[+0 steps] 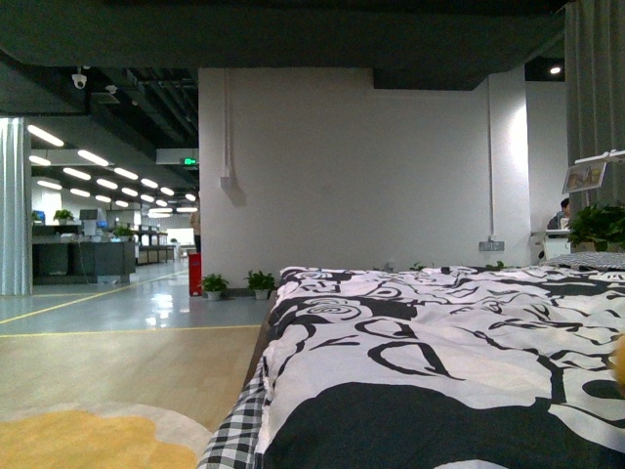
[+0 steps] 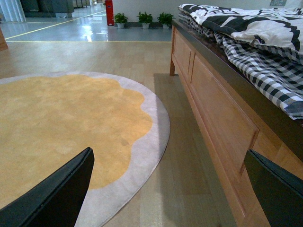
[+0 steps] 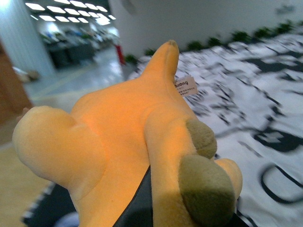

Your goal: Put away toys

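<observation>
An orange-yellow plush toy (image 3: 118,137) fills the right wrist view, held above a bed (image 2: 213,118) that is covered by a black-and-white patterned duvet (image 1: 439,352). The toy has rounded limbs with olive-green pads, a pointed tip at its far end and a small white tag (image 3: 185,86) (the print on it is too small to read). The right end effector (image 3: 142,205) is clamped on the toy: 1 black finger (image 3: 135,213) shows pressed in under the plush, and the other is hidden by it. In the front view only a blurred orange sliver of the toy shows, at the picture's right edge, over the duvet.

The left end effector (image 2: 169,156) hangs low beside the bed's wooden side, its 2 black fingers (image 2: 61,189) wide apart. Under it a round yellow rug (image 2: 61,123) with a pale grey scalloped border lies on a wood floor (image 2: 118,54). A black-and-white checked sheet (image 2: 265,71) hangs over the bed's edge beneath the duvet. 3 potted plants (image 2: 144,19) stand by the white wall (image 1: 352,166) past the bed's far corner.
</observation>
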